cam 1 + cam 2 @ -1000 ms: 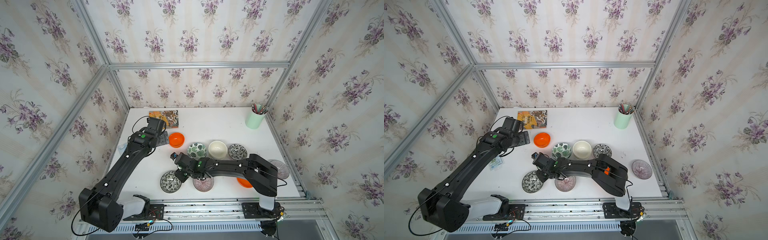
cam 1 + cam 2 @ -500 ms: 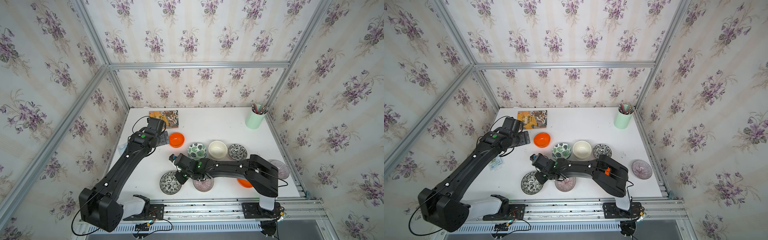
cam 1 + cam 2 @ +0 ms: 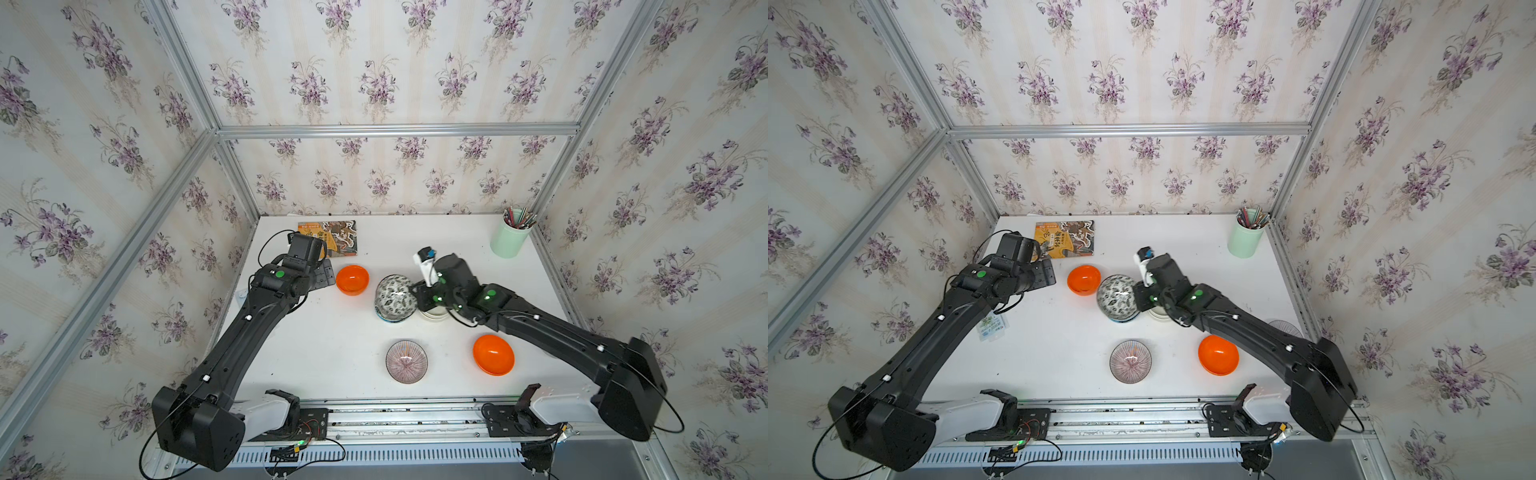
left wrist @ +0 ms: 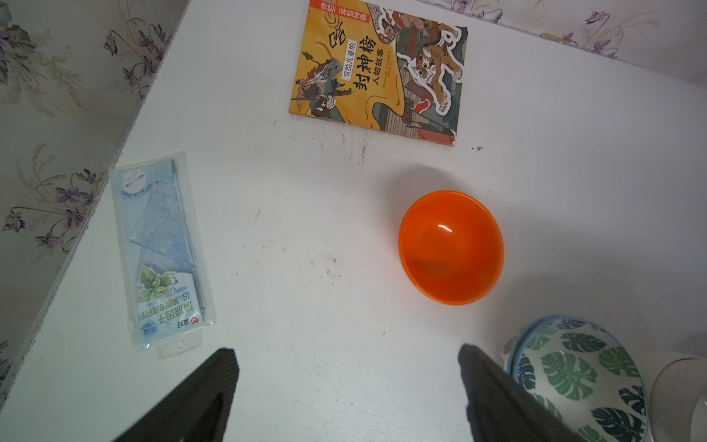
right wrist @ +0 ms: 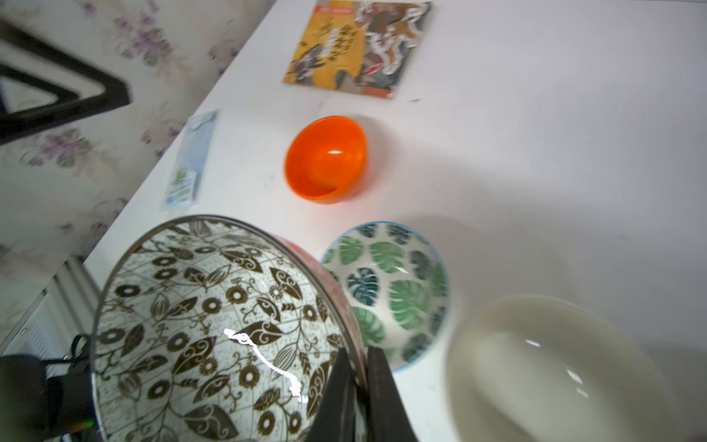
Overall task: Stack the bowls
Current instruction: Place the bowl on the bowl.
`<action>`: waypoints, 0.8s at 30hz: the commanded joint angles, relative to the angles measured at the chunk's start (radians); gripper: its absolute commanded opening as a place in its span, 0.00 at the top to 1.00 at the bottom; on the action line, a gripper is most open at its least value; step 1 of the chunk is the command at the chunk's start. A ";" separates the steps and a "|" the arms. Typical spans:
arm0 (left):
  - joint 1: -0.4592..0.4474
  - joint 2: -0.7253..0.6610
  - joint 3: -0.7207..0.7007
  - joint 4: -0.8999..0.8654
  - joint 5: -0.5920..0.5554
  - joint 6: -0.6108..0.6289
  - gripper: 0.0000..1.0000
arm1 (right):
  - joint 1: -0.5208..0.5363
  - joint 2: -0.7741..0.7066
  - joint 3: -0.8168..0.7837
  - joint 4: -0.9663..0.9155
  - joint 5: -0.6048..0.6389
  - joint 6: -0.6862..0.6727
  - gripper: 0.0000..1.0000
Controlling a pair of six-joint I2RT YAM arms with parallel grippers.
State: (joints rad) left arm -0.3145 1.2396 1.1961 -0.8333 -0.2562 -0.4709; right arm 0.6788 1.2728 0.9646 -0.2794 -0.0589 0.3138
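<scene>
Right gripper pinches floral bowl rim, bowl tilted. Level it, centre over the other floral bowl right of the cream bowl, then release. Left gripper open, empty.

- White table, scuffed in places.
- Picture book flat at the back, orange bowl near it.
- Leaf-print bowl just beside a cream bowl, mid-table.
- Striped bowl and second orange bowl nearer the front, apart.
- Pencil cup upright in a back corner.
- Clear ruler packet by the side edge.
</scene>
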 commanded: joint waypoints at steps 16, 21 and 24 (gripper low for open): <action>0.000 0.048 0.004 0.044 0.035 0.026 0.07 | -0.581 -0.103 -0.203 -0.111 -0.080 -0.064 0.99; 0.000 0.058 0.002 0.051 0.038 0.029 0.07 | -0.581 -0.062 -0.198 -0.144 -0.041 -0.067 0.98; 0.000 0.065 0.002 0.057 0.045 0.031 0.07 | -0.581 -0.048 -0.197 -0.152 -0.026 -0.065 0.98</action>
State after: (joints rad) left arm -0.3153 1.2999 1.1954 -0.8055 -0.2173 -0.4503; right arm 0.0978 1.2182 0.7609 -0.4313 -0.1066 0.2539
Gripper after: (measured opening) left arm 0.928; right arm 0.101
